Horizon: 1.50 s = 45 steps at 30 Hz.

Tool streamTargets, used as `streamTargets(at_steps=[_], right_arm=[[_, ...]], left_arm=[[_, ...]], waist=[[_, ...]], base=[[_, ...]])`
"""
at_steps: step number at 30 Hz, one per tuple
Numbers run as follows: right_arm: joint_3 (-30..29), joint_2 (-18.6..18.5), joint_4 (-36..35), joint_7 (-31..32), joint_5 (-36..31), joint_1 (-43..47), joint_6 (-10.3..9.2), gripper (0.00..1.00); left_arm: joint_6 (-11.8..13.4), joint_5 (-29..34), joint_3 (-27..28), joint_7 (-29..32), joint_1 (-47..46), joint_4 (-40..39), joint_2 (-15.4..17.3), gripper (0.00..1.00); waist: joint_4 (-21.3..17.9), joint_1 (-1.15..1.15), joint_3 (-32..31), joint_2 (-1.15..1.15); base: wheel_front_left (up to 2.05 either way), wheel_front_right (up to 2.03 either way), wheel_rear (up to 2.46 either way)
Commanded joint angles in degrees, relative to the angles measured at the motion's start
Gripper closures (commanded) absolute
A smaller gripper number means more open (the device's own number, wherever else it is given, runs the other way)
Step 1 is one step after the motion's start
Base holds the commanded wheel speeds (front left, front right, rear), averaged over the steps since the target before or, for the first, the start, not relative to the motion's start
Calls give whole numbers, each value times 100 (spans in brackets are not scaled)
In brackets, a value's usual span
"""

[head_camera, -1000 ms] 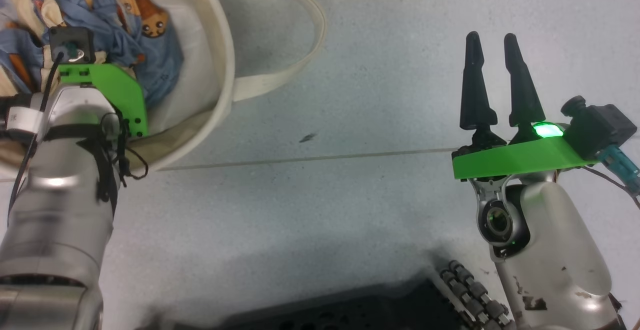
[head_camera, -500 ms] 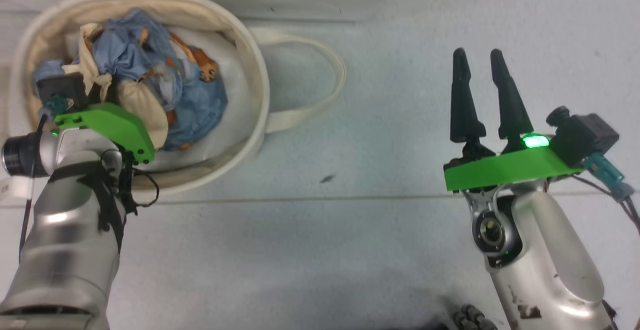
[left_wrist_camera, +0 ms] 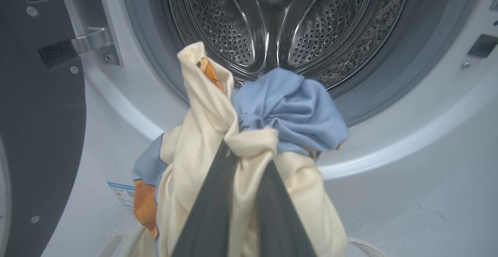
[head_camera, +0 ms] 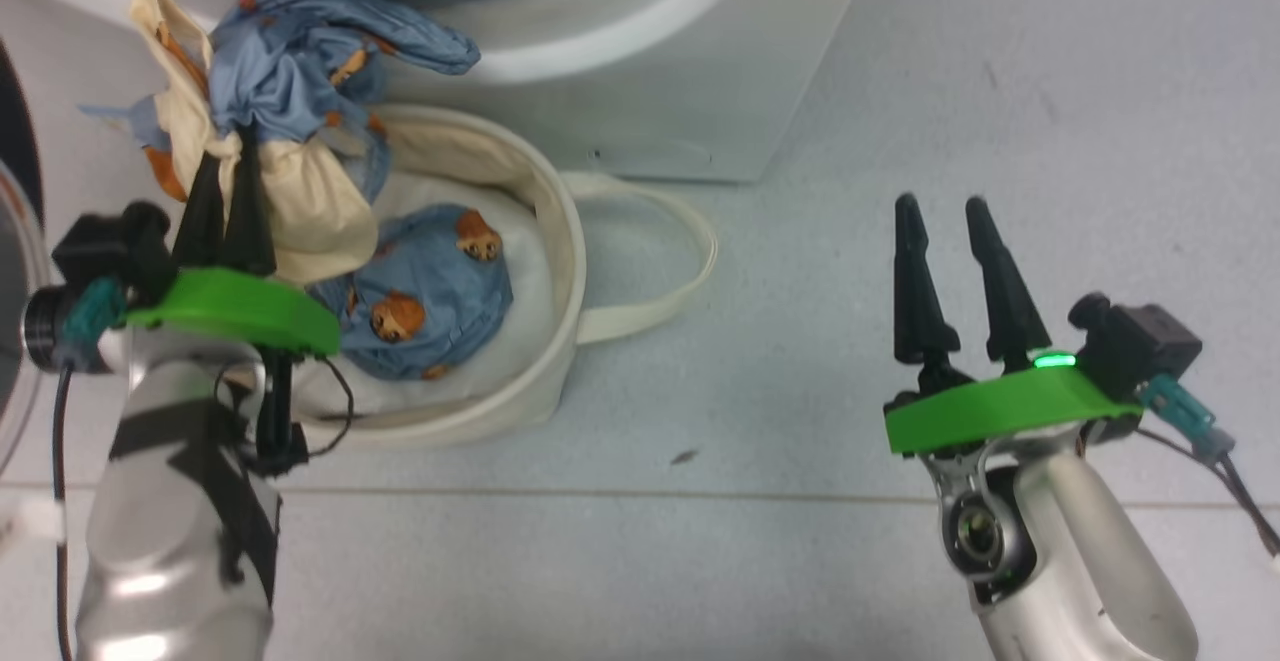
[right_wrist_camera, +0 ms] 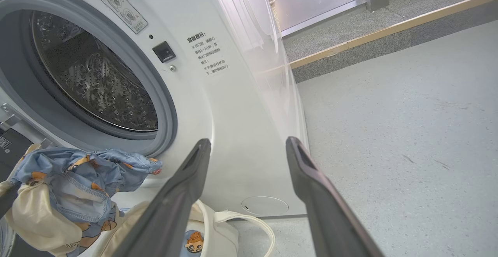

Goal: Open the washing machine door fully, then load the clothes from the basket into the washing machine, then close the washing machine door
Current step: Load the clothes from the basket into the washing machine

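Note:
My left gripper (head_camera: pixel 228 156) is shut on the cream, blue and orange patterned garment (head_camera: pixel 290 91), which hangs bunched above the basket (head_camera: pixel 562 241). In the left wrist view that garment (left_wrist_camera: pixel 218 109) hangs at the fingertips (left_wrist_camera: pixel 218 163), in front of the washing machine's open steel drum (left_wrist_camera: pixel 272 23). The small light-blue garment with bear faces (head_camera: pixel 430 291) lies in the basket on a white pad. The washing machine door (left_wrist_camera: pixel 39 105) stands swung open to the left, its black rim at the head view's left edge (head_camera: pixel 15 171). My right gripper (head_camera: pixel 940 231) hovers open over the floor to the right, holding nothing.
The white washing machine (right_wrist_camera: pixel 218 105) rises directly behind the basket, with a grey gasket (right_wrist_camera: pixel 167 109) around its opening. One basket loop handle (head_camera: pixel 690 261) lies on the grey floor. A raised step with a wooden edge (right_wrist_camera: pixel 389 35) runs along the far right.
My left gripper has lifted the patterned garment out of the basket, up towards the washer opening. The head camera has tilted up, bringing the washer into view. The right gripper stays open.

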Motion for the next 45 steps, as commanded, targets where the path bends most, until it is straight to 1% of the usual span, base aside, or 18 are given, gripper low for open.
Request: streamTargets(at_steps=[1,2,5,9,11,12,13,16,21,27,33,37,41,45], right_arm=[[121,27,-138,-70,51,152,1,0],[95,27,-115,-70,84,233,1,0],[41,27,-88,-70,138,369,1,0],[-82,27,-36,-70,185,558,1,0],[-100,27,-29,-70,180,616,1,0],[-100,27,-29,-70,180,616,1,0],[-98,27,-32,-70,174,635,1,0],[-110,27,-36,-70,174,683,1,0],[-132,27,-52,-70,206,734,1,0],[-115,27,-59,-70,211,747,1,0],[-58,27,-117,-70,233,646,1,0],[-68,27,-168,-70,245,532,1,0],[-126,27,-234,-70,475,392,1,0],[-167,27,-302,-70,529,229,1,0]], left_arm=[[-58,59,233,-67,130,-431,116,100],[-174,127,336,-67,421,-901,15,100],[-420,266,373,-67,853,-1556,-124,100],[-569,415,355,-67,1426,-2333,-259,100],[-609,422,357,-67,1674,-2669,-303,100],[-609,422,357,-67,1674,-2669,-303,100],[-621,411,362,-67,1778,-2829,-319,100],[-643,254,403,-67,2039,-3251,-346,100],[-503,-111,212,-67,2308,-3727,-352,100],[-474,-151,182,-67,2363,-3722,-353,100],[-491,-48,262,-68,2120,-3759,-354,100],[-527,82,344,-68,1760,-3796,-354,100],[-635,293,466,-68,1250,-3781,-354,100],[-764,488,610,-68,565,-3640,-334,100]], waist=[[16,1,-284,0],[8,1,-455,0],[4,1,-704,0],[32,1,-999,0],[35,1,-1096,0],[35,1,-1096,0],[37,1,-1133,0],[35,1,-1240,0],[32,1,-1298,0],[-26,1,-1307,0],[-130,1,-1037,0],[-226,1,-727,0],[-343,1,-321,0],[-482,1,141,0]], base=[[0,0,0],[0,0,0],[0,0,0],[0,0,0],[0,0,0],[0,0,0],[0,0,0],[0,0,0],[0,0,0],[0,0,0],[0,0,0],[0,0,0],[0,0,0],[0,0,0]])
